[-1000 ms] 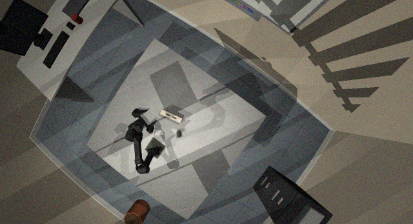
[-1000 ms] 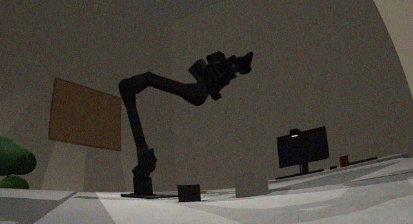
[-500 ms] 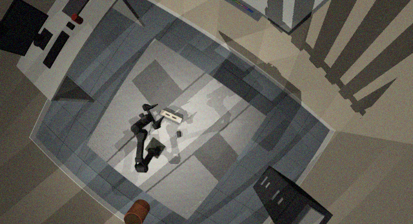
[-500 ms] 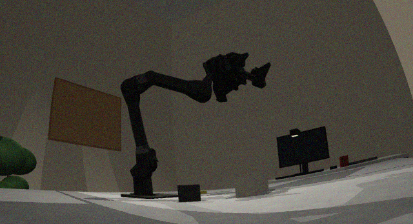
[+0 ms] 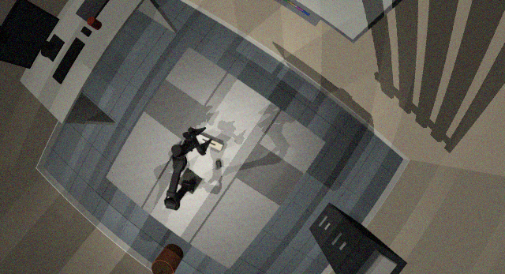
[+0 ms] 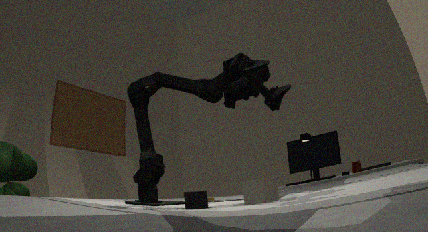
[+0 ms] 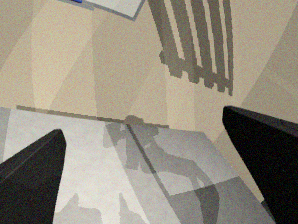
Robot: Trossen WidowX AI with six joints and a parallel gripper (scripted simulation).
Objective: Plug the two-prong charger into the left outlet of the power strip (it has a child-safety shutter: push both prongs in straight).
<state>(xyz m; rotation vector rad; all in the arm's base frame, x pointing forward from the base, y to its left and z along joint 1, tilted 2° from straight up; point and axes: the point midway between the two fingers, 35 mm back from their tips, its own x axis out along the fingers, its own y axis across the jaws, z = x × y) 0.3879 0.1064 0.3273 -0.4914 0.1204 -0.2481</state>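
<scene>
Arching high above the floor, the black arm (image 5: pixel 178 169) (image 6: pixel 141 125) stands leftmost in the top view. At its 1 o'clock, the gripper (image 5: pixel 207 134) (image 6: pixel 279 74) (image 7: pixel 144 125) has its fingers wide apart, nothing between them. Rightward, it overlaps the power strip (image 5: pixel 216 144) (image 6: pixel 261 192); the dark charger (image 5: pixel 218 163) (image 6: pixel 196 200) lies unplugged near the strip, at its 6 o'clock.
</scene>
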